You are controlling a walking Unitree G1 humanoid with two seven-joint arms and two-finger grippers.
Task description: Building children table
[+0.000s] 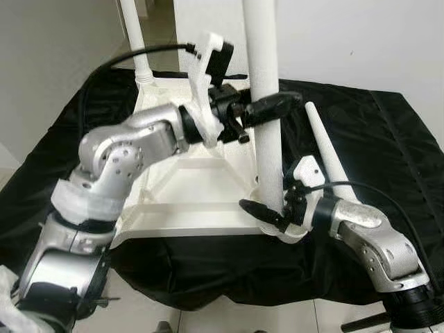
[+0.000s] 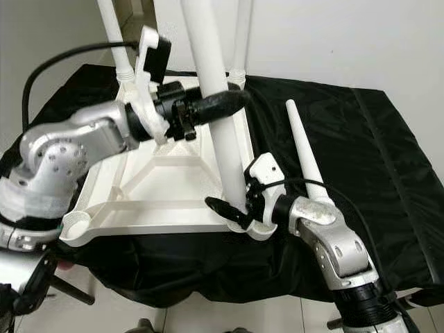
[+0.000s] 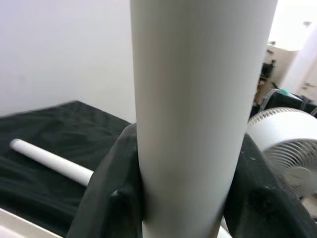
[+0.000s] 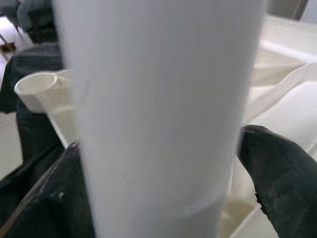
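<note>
Nearest us, our right gripper [image 1: 267, 211] has its two black fingers clamped round the foot of a smooth white plastic leg [image 1: 263, 97], just where that round, slightly tapered tube enters the corner socket of the tabletop [image 1: 187, 198]. The tabletop lies upside down, a matte white moulded slab with raised ribs forming a triangle on its underside and a round cup-shaped socket at each corner. The near-left socket [image 2: 75, 223], across the slab from the right gripper, is an open cup with no leg in it.

Higher up the same leg, our left gripper [image 1: 267, 107] grips it too, rubbery black fingers pressed on both sides.

Just outside the right gripper, a loose leg [image 1: 329, 156] lies on the glossy, wrinkled black cloth [image 1: 388, 139], tapering to a rounded tip.

Beyond the left gripper, two more legs [image 2: 114, 38] stand upright in the far sockets.
</note>
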